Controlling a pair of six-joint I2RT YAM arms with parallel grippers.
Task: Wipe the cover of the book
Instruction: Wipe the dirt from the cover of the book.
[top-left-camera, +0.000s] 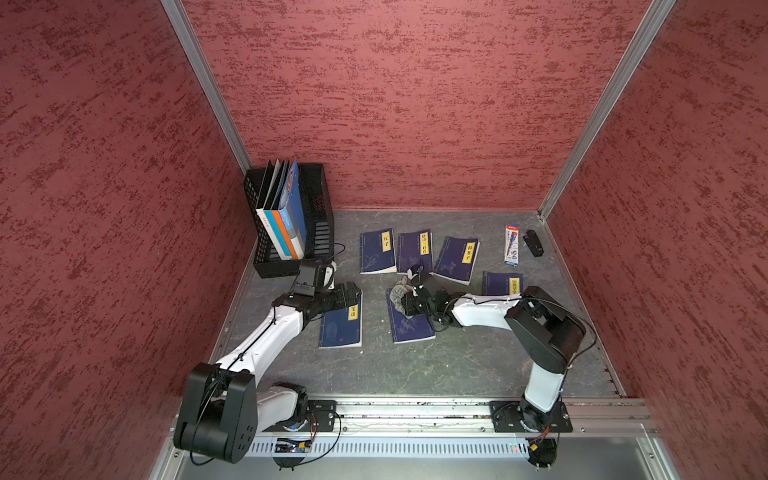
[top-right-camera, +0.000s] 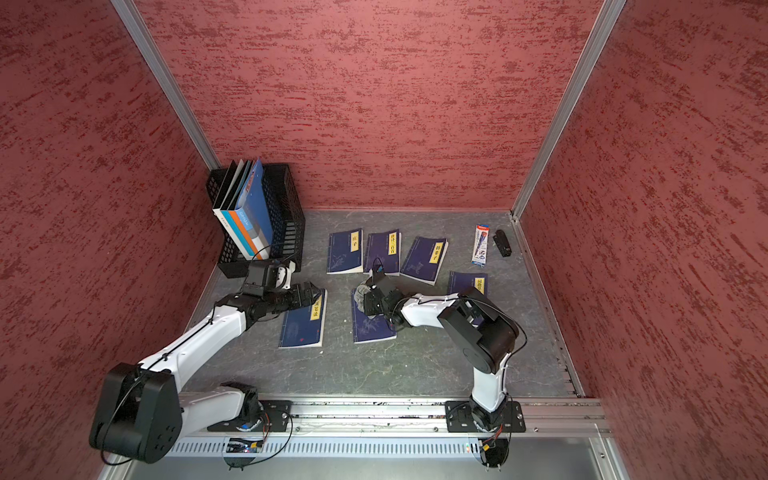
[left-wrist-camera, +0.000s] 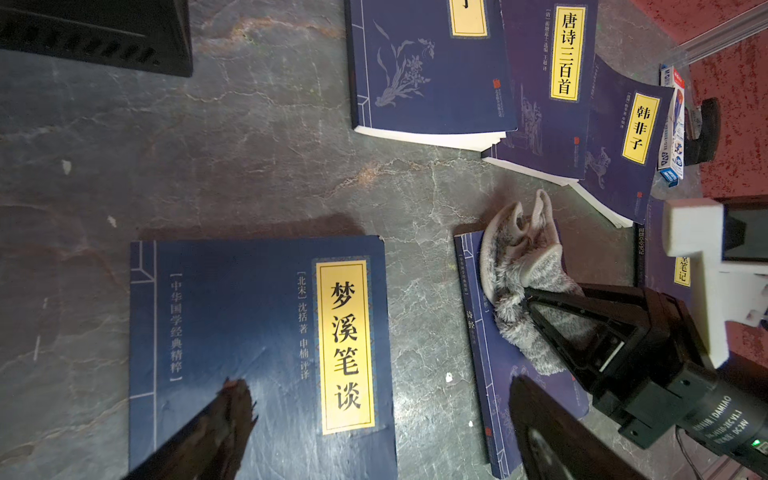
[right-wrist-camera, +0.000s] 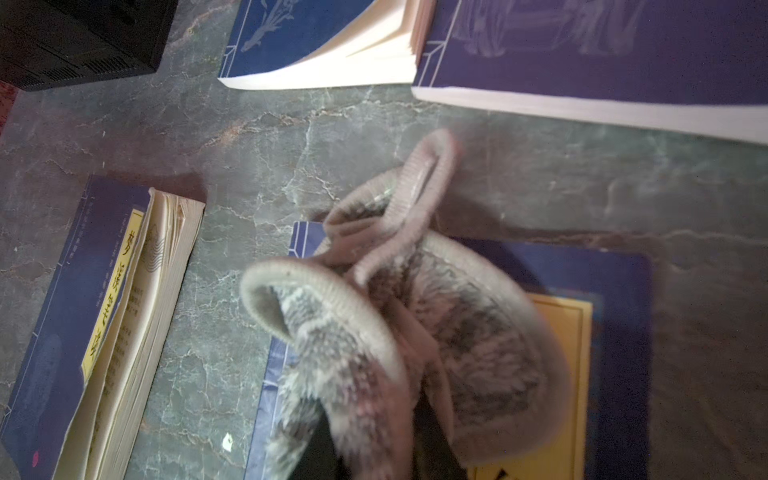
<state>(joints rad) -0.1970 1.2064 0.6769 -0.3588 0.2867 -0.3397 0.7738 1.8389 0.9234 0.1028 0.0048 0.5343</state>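
The blue book (top-left-camera: 413, 330) I'm wiping lies flat near the middle of the counter (top-left-camera: 415, 374), a little toward its front edge. The fluffy grey cloth (left-wrist-camera: 519, 266) sits bunched on the end of the cover nearer the back edge, partly hiding the yellow title label. My right gripper (left-wrist-camera: 536, 307) pinches the cloth from above, low enough, I judge, to press it down. My left gripper (top-left-camera: 351, 294) hangs spread wide and empty over the neighbouring 梦溪笔谈 volume (left-wrist-camera: 257, 340), probably to stay out of the wiping path. A row of blue books (top-left-camera: 414, 251) lines the back.

Grey cloth (left-wrist-camera: 517, 266) atop blue book (left-wrist-camera: 490, 357)
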